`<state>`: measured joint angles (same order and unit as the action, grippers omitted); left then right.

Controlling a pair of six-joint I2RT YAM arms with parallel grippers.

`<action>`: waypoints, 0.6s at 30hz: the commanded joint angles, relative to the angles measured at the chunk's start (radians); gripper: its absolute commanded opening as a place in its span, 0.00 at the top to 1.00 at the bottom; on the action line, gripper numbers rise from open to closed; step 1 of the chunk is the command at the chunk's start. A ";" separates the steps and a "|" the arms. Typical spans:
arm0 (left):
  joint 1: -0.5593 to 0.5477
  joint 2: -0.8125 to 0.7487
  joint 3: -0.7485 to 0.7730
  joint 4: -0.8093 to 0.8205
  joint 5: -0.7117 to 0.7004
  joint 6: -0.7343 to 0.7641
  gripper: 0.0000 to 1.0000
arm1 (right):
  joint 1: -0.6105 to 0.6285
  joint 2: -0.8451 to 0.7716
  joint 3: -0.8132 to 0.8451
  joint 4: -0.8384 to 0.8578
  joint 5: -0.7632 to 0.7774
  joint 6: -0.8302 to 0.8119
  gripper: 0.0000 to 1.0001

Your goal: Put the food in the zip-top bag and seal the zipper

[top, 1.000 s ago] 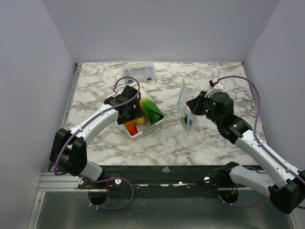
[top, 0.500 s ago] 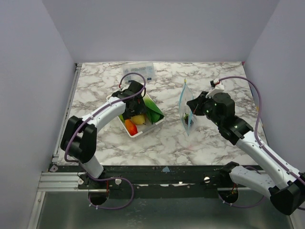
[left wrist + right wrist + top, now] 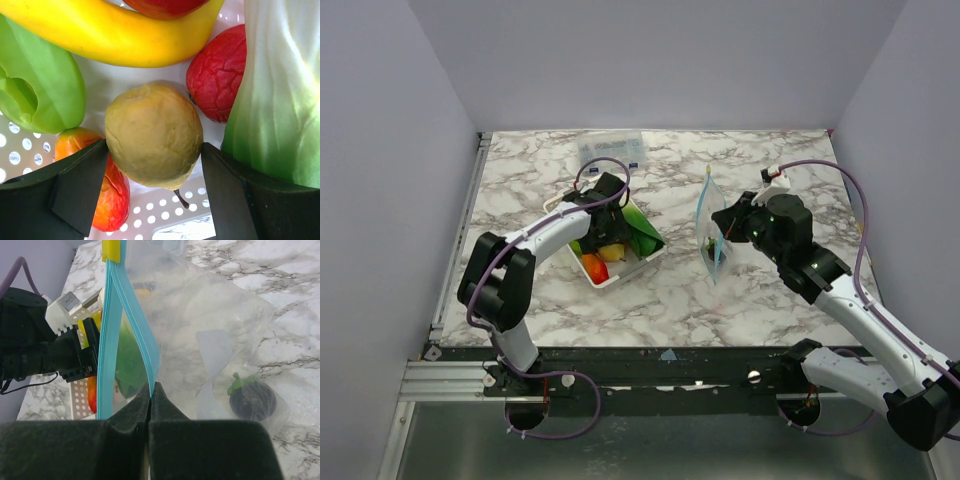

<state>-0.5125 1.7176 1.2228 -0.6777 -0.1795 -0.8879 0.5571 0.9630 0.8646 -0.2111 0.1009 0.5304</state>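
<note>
My left gripper [image 3: 603, 232] reaches down into the white perforated tray [image 3: 610, 280]. Its jaws press both sides of a yellow-brown pear-like fruit [image 3: 154, 135], which rests in the tray. Around it lie a yellow banana [image 3: 115, 30], a green piece [image 3: 40, 85], a red piece [image 3: 215, 80], an orange-red piece [image 3: 107, 200] and a green-white vegetable [image 3: 280, 100]. My right gripper [image 3: 151, 387] is shut on the blue zipper [image 3: 112, 340] and holds the zip-top bag [image 3: 710, 235] upright with its mouth parted. A dark purple piece [image 3: 252, 399] lies inside the bag.
A rigid clear box stands at the back of the marble table, behind the tray. A yellow tab [image 3: 111, 250] sits at the top end of the zipper. Walls close in the table on three sides.
My left gripper has moved farther into the tray and down around the pear-like fruit. The right arm and the bag have not moved.
</note>
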 commanded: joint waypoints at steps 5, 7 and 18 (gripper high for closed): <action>0.002 0.000 -0.033 0.032 -0.021 -0.023 0.37 | 0.004 0.004 -0.016 0.001 0.006 -0.003 0.99; 0.002 -0.025 -0.044 0.040 -0.023 -0.022 0.49 | 0.005 0.005 -0.016 0.001 0.006 -0.003 0.99; 0.002 -0.277 -0.072 0.031 0.032 0.045 0.71 | 0.005 0.015 -0.012 0.010 0.003 -0.001 0.99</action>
<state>-0.5125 1.5703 1.1805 -0.6601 -0.1860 -0.8875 0.5571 0.9707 0.8619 -0.2108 0.1005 0.5308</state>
